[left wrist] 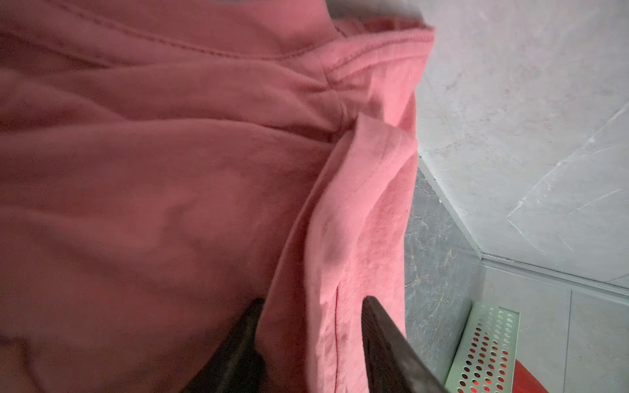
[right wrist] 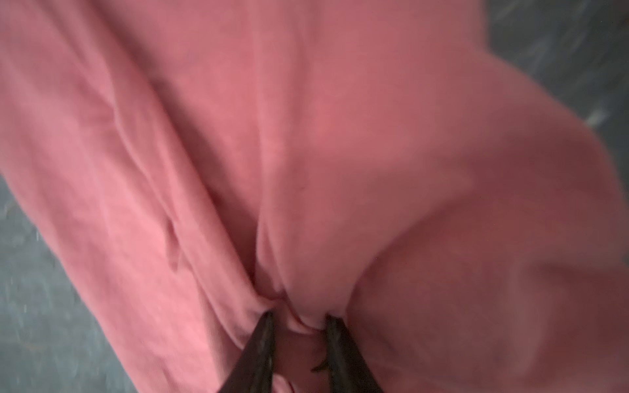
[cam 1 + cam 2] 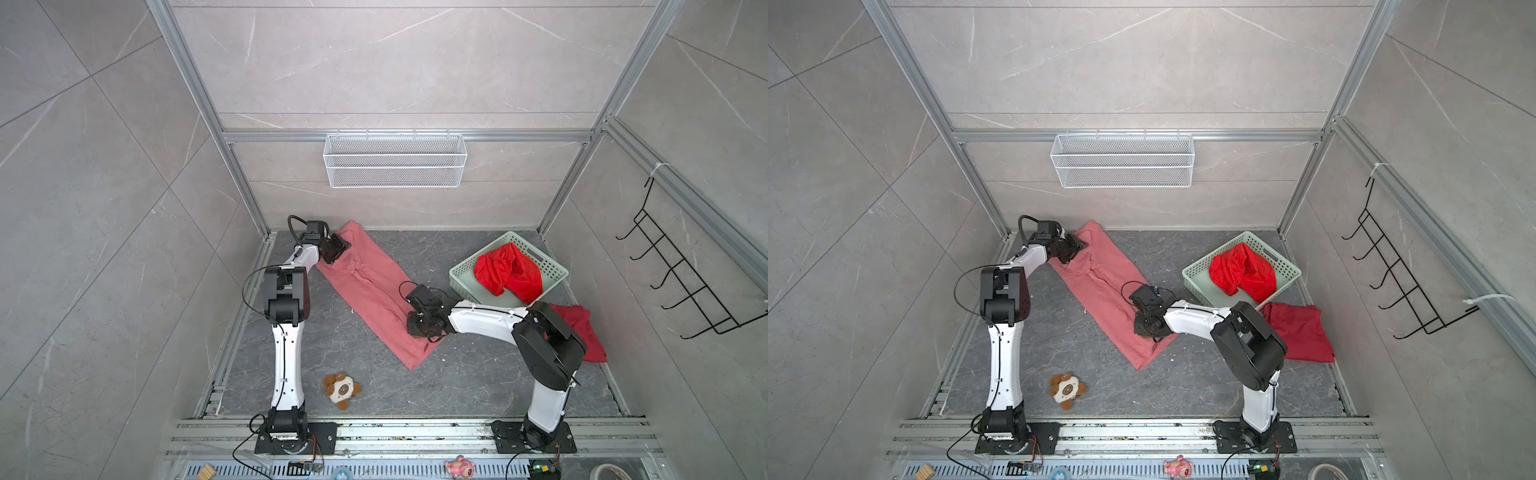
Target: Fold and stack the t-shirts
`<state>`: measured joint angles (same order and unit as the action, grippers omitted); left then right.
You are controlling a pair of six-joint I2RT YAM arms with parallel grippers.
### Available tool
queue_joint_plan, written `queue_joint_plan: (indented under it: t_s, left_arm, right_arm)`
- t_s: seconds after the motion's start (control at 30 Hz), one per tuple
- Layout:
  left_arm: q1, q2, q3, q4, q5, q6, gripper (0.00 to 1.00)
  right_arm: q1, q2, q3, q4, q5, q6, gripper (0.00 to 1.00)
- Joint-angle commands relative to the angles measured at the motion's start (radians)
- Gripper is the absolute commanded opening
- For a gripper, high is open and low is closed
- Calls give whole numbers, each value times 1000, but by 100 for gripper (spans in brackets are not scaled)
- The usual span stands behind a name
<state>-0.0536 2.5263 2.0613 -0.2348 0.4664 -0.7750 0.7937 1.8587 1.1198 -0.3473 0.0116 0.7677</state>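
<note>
A small brown-and-white plush toy (image 3: 341, 390) is lying nearest. The right gripper (image 2: 299, 318) is opening over bunched cloth at the near end of the long salmon-pink cotton t-shirt (image 3: 374, 291). A dark crimson t-shirt (image 3: 1300, 332) is lying to the right. Farther back, a bright scarlet t-shirt (image 3: 507, 270) is slumping in a pale green perforated basket (image 3: 461, 274). The left gripper (image 1: 313, 303), jaws half-spread, is astride a loose fold at the pink shirt's far end.
</note>
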Motion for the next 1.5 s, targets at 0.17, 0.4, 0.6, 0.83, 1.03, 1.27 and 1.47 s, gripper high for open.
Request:
queue_joint_plan:
  t_s: [0.17,0.4,0.6,0.83,1.03,1.27,1.47]
  left_arm:
    - [-34,23,76,29,95,-46,49]
    - [-32,-170,4,-9,45,52,51]
    - [-37,-401,-228,-46,-55,120,51]
    - [-59,-543,-461,-57,-169,169,56]
    - [-76,-507,-459,-57,-201,168,59]
    - [-109,-385,-354,-107,-282,137,59]
    - [-152,-281,-277,-175,-385,91,59]
  right_arm:
    - [41,-58,-74,-248,-48,-14,35]
    - [47,-205,9,-300,47,-87,43]
    - [44,-224,70,-211,180,-128,51]
    - [35,-146,133,-120,209,-187,56]
    - [27,-119,94,-53,152,-170,59]
    - [22,-107,-3,-35,135,-119,59]
    - [21,-97,-109,22,101,-34,58]
